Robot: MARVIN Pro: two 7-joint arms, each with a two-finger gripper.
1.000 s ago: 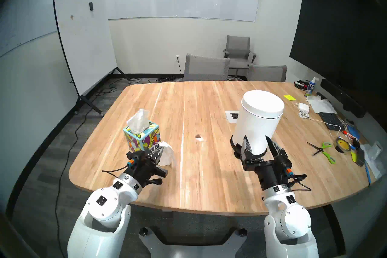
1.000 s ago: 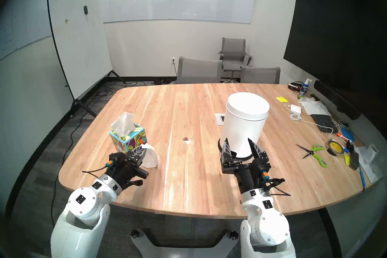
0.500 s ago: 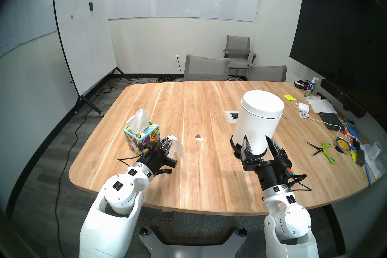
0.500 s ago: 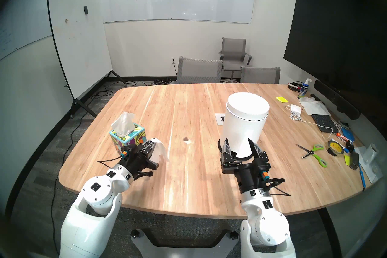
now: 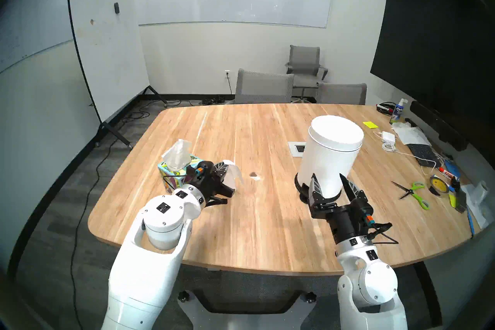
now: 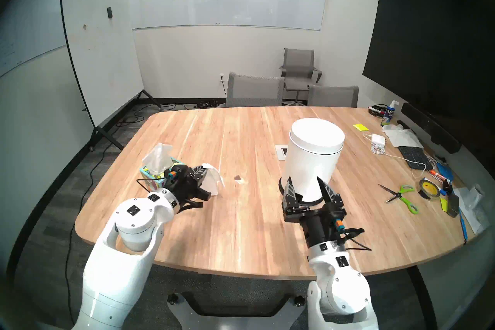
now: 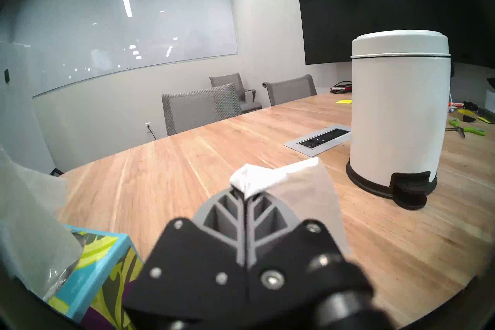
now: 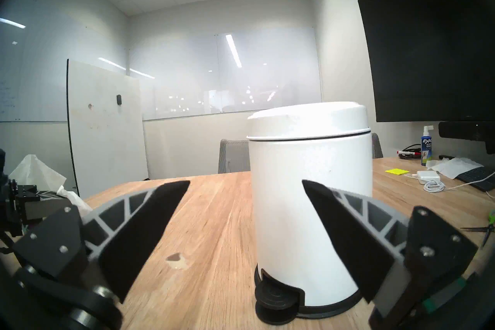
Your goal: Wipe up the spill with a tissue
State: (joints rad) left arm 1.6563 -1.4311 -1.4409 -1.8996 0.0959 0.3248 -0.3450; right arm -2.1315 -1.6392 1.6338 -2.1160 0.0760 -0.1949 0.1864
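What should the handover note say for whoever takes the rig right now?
Left hand: shut on the tissue, held above the table, beside the tissue box.
Right hand: open and empty, fingers either side of the white pedal bin in the head view; touching or not, cannot tell.
Spill: small brown blotch near the table's middle, between the tissue and the bin, not yet touched.
Done: tissue is out of the box and gripped.
Left: carry the tissue over to the spill, press down and wipe. The bin's lid is shut.
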